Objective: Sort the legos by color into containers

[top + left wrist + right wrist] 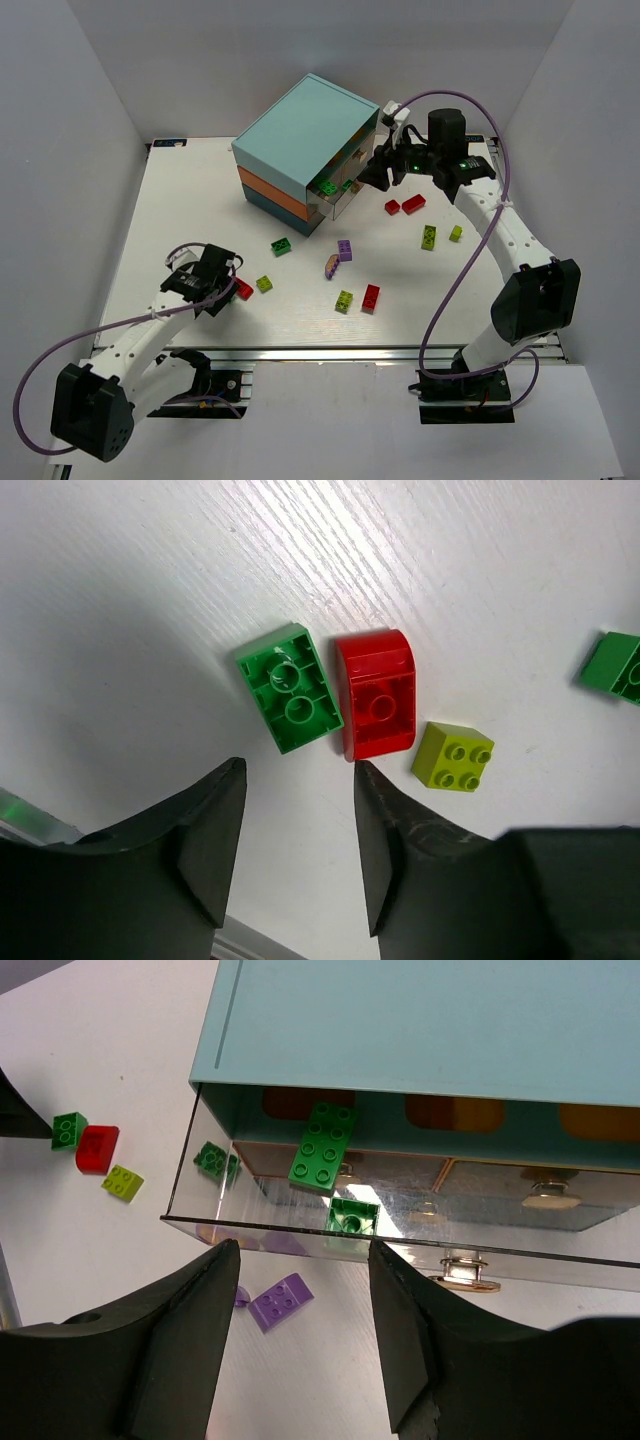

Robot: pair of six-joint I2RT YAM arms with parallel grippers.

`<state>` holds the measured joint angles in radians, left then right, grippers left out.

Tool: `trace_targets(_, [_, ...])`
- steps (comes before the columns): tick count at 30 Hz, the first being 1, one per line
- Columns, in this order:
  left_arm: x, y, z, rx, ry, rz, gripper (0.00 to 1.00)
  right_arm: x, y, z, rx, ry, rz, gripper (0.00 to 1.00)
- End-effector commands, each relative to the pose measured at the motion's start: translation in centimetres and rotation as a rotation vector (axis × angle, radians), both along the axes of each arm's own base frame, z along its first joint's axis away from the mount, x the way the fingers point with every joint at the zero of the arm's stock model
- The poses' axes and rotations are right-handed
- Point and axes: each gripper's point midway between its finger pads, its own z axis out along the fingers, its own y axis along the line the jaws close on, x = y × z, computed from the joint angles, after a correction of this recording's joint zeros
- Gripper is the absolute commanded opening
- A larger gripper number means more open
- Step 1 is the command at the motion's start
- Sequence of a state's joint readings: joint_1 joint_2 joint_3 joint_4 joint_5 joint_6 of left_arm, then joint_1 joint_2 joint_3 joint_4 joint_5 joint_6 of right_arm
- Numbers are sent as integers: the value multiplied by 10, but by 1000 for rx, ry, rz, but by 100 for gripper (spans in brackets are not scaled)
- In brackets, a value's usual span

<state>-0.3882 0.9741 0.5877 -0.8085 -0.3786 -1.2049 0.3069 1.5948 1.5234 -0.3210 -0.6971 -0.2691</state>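
Observation:
The chest (300, 135) stands at the back, light teal over orange and dark teal layers. Its clear top drawer (190, 1190) is pulled open and holds two green bricks (322, 1147). My right gripper (303, 1250) hovers open and empty over the drawer's front edge (385, 168). My left gripper (298, 770) is open and empty just short of an upturned green brick (290, 700), a red brick (377, 706) and a yellow-green brick (453, 756). In the top view the left gripper (218, 282) covers the green brick.
Loose bricks lie on the table: green (281, 245), purple (344, 250), purple-and-orange, yellow-green (344, 300), red (371, 298), two red (403, 205), two yellow-green (440, 235). A purple brick (280, 1301) lies below the drawer front. White walls enclose the table.

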Motion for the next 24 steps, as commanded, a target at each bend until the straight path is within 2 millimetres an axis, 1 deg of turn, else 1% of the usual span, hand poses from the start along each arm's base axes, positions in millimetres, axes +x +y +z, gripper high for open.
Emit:
trace_targets(1, [1,12,12,46,-30,28,58,-3,0,16,26,-52,21,60])
trace_targets(2, [1,11,12,44,-27,30,59,-1,-1,15,27,-51,17,60])
trace_targets(3, [0,11,10,40,-18,39,68,-1,0,15,25,-52,19,60])
trace_targets(6, [-4,11,0,33,9,60,81,0,-2,15,22,-55,13,60])
trace_targets(7, [-1,12,-1,25,-4,71,86,-1,0,14,22,-52,19,60])
trace_targets(9, [1,14,-6,24,-6,82,86,0,-1,13,18,-52,16,60])
trace_targets(12, [13,14,-7,10,-18,108,86,-1,-2,12,13,-53,17,60])
trace_targets(16, [26,19,-10,-17,-24,157,83,-1,-6,10,9,-44,8,60])
trace_targets(18, [31,18,-12,-43,-36,174,82,-1,-7,9,7,-43,7,60])
trace_targets(21, [35,18,-16,-83,-25,200,80,-1,-10,7,5,-37,0,60])
trace_targets(23, [32,19,-22,-90,-5,208,78,-1,-11,8,4,-41,-3,60])
trace_targets(24, [32,18,-23,-107,-2,213,76,0,-12,7,3,-38,-6,60])
